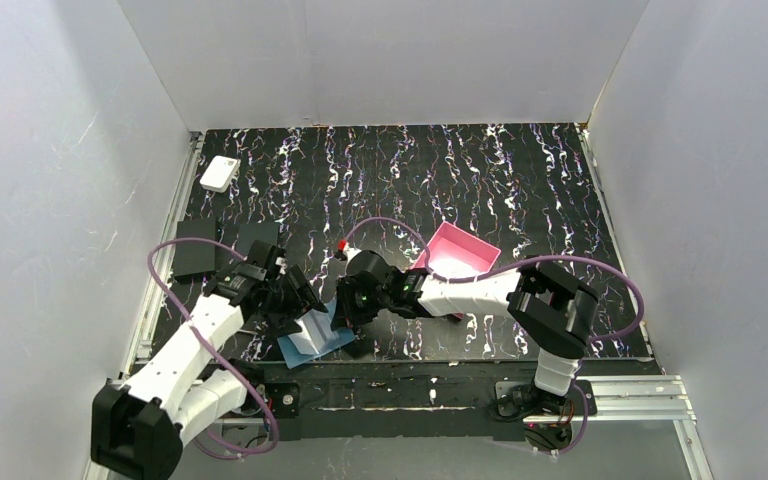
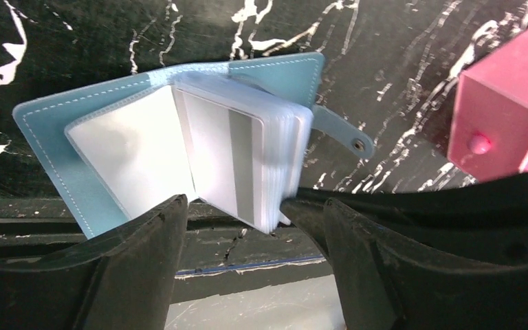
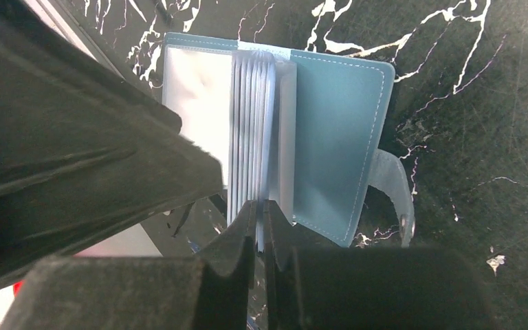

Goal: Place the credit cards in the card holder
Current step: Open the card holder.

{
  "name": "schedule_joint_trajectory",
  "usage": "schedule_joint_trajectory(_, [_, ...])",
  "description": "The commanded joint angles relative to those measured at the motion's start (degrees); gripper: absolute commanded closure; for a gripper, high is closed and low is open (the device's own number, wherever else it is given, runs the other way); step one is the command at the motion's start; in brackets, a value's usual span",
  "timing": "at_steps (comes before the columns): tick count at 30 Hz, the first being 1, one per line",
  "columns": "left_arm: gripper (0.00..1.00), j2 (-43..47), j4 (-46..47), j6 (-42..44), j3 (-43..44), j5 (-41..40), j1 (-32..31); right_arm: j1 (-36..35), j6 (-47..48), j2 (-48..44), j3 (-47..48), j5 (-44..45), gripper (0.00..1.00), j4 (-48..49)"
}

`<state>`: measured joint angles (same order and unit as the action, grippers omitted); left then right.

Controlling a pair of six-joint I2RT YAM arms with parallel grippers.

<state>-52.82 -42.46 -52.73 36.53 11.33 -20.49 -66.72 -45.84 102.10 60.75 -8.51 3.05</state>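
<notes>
Black-fingered, the left gripper (image 2: pixel 253 205) stands spread astride the wallet (image 2: pixel 55 137), at its near side. The wallet lies open at the near edge of the table (image 1: pixel 520 190), a striped card (image 2: pixel 240 161) in a clear sleeve (image 2: pixel 210 148). The right gripper (image 3: pixel 262 213) is pinched on a sleeve's edge. A pink tray (image 1: pixel 457 252) lies just right.

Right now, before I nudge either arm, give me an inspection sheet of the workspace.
Surface: black marbled mat, flat.
Job's things: card holder lying open near the front edge; striped card in its clear sleeves.
Clutter: pink tray, two black slabs, white box.
Grippers: left gripper open at the holder's edge; right gripper pinched on the edge of a clear sleeve.
Cables: purple cables loop along both arms.
Surroundings: white walls on three sides.
</notes>
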Motion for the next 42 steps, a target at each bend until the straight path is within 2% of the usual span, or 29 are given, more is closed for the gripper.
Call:
schedule_joint_trajectory(1, [0.27, -4.25, -1.0, 0.71, 2.46, -2.5, -0.27, -0.68, 1.68, 0.19, 3.65, 0.78, 0.99, 0.57])
schedule_joint_trajectory(6, [0.25, -5.54, 0.05, -0.33, 1.44, -2.51, -0.45, -1.0, 2.07, 0.11, 4.2, 1.13, 0.99, -0.05])
schedule_joint_trajectory(11, [0.29, -5.67, 2.28, -0.76, -0.07, -2.88, -0.46, -1.22, 2.16, 0.35, 4.52, 1.05, 0.99, -0.04])
schedule_joint_trajectory(13, [0.33, -5.96, 3.46, -0.49, -0.57, -2.2, -0.43, -1.37, 2.16, 0.38, 4.63, 1.04, 0.99, -0.06])
schedule_joint_trajectory(17, [0.48, -5.39, 4.86, -0.1, -2.14, -1.94, -0.43, -1.44, 1.92, 0.25, 4.56, 1.13, 0.99, -0.15])
schedule_joint_trajectory(25, [0.47, -4.89, 6.86, 1.32, -5.39, -1.92, -0.45, -1.85, 1.81, -0.23, 3.86, 1.43, 0.99, 0.38])
schedule_joint_trajectory(31, [0.67, -1.27, 8.34, 2.85, -7.61, -1.64, -0.46, -1.84, 2.41, -1.29, 3.73, 2.38, 0.99, -0.54])
schedule_joint_trajectory(33, [0.73, 0.82, 9.95, 3.21, -8.83, -1.41, -0.49, -1.86, 2.67, -1.9, 3.44, 2.93, 0.92, -0.85])
schedule_joint_trajectory(36, [0.76, 2.25, 12.04, 3.81, -10.0, -0.93, -0.44, -1.84, 3.16, -2.91, 3.15, 3.7, 0.82, -1.76])
schedule_joint_trajectory(40, [0.79, 1.0, 13.52, 5.04, -10.02, -0.35, -0.43, -1.84, 4.21, -5.42, 2.36, 6.27, 0.56, -4.19])
schedule_joint_trajectory(42, [0.8, 0.1, 13.55, 6.13, -9.55, -0.47, -0.5, -1.84, 4.84, -6.78, 1.71, 7.14, 0.47, -5.46])
